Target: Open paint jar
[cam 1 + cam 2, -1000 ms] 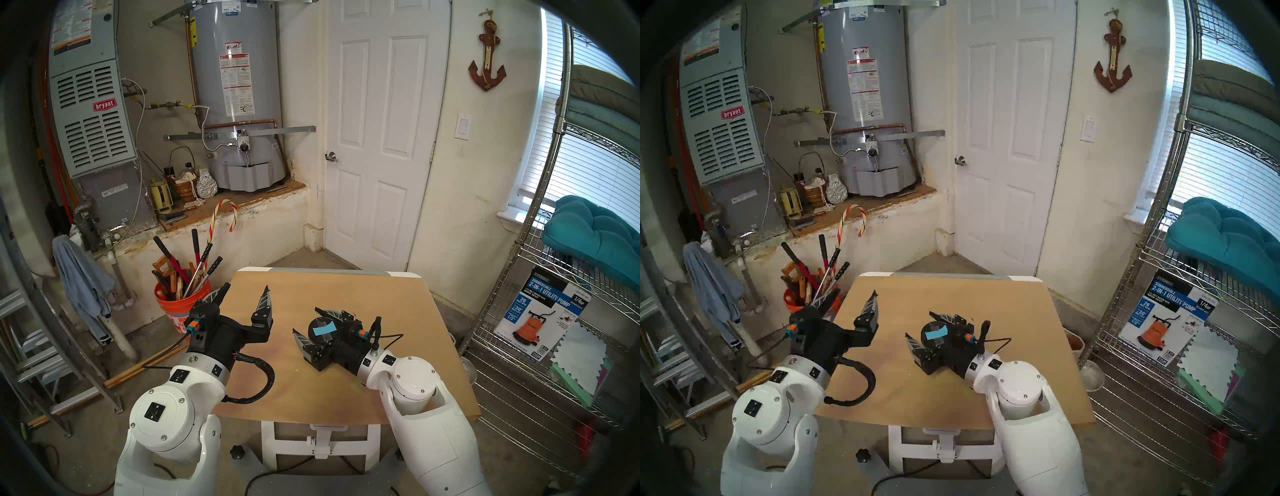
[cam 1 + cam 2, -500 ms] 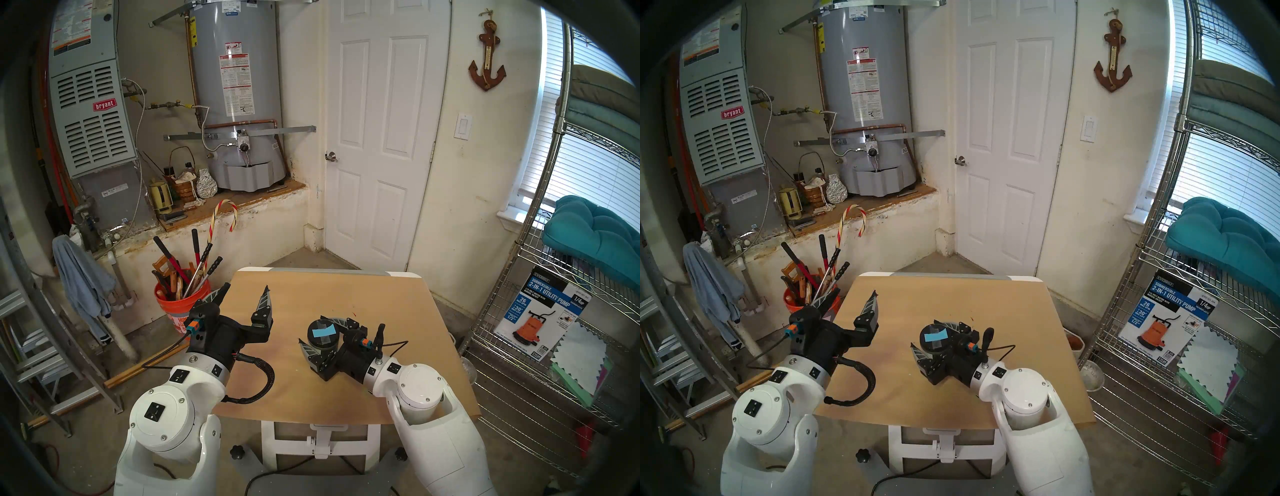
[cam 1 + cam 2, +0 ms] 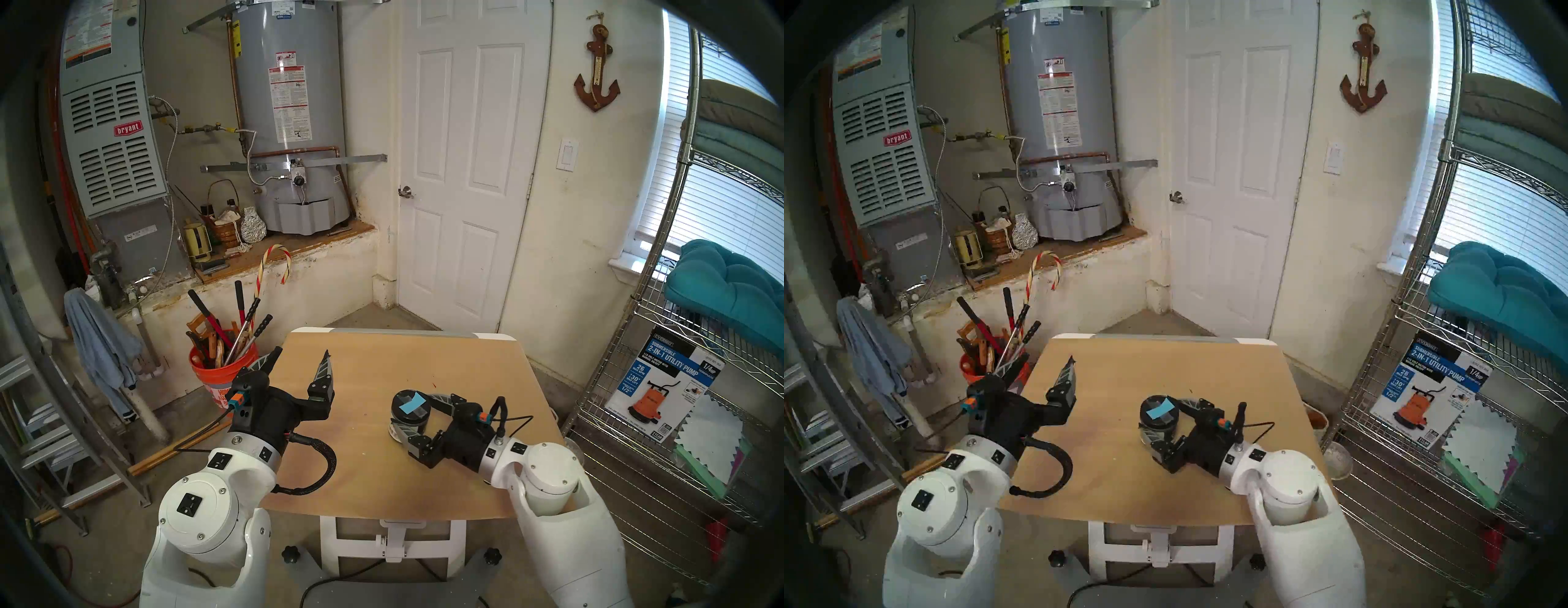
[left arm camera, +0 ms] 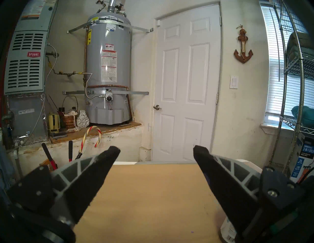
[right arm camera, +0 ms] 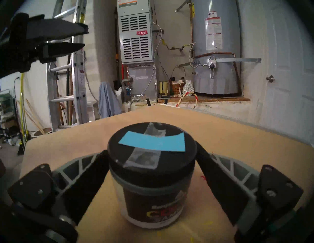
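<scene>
The paint jar (image 3: pixel 409 408) stands upright on the wooden table (image 3: pixel 403 352), right of centre. Its black lid (image 5: pixel 151 147) carries a light-blue tape strip. The label (image 5: pixel 161 208) is dark with red and yellow lettering. My right gripper (image 3: pixel 410 414) is open, level with the table, one finger on each side of the lid. The fingertips sit right at the lid's rim; I cannot tell whether they touch. My left gripper (image 3: pixel 302 351) is open and empty above the table's left edge, well apart from the jar. The jar's edge also shows in the left wrist view (image 4: pixel 227 227).
An orange bucket (image 3: pixel 220 369) of long-handled tools stands just off the table's left edge, beyond my left gripper. A wire shelf (image 3: pixel 662 382) stands to the right. A ladder (image 3: pixel 51 403) leans at far left.
My right arm has drawn back to the right and its wrist has rolled level. The jar, deep between the fingers before, now sits at the fingertips, a little further right. The left arm has not moved.
</scene>
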